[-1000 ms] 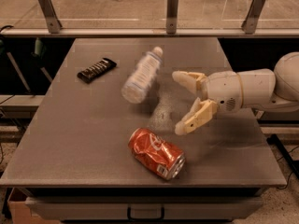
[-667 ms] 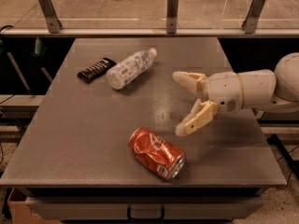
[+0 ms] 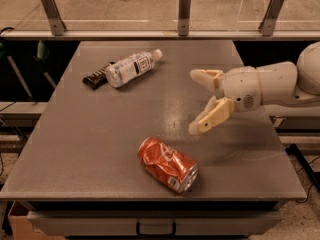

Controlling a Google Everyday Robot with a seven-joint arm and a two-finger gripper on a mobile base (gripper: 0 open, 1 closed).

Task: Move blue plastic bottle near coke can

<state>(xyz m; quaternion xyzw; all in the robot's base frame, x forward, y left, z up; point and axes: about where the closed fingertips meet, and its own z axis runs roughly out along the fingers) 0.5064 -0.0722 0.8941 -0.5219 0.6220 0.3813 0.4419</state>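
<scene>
Grey table [image 3: 75,149] carries all. Gripper [image 3: 194,102] hovers, jaws wide apart and empty. Bottle [image 3: 131,68] lies well ahead of them, and can [image 3: 167,164] near their lower finger, so the move seems undone.

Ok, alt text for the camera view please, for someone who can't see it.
The gripper, open and empty, hovers over the table's right side. The blue plastic bottle lies far left beside a dark wrapper, apart from the crushed coke can near the front edge.
</scene>
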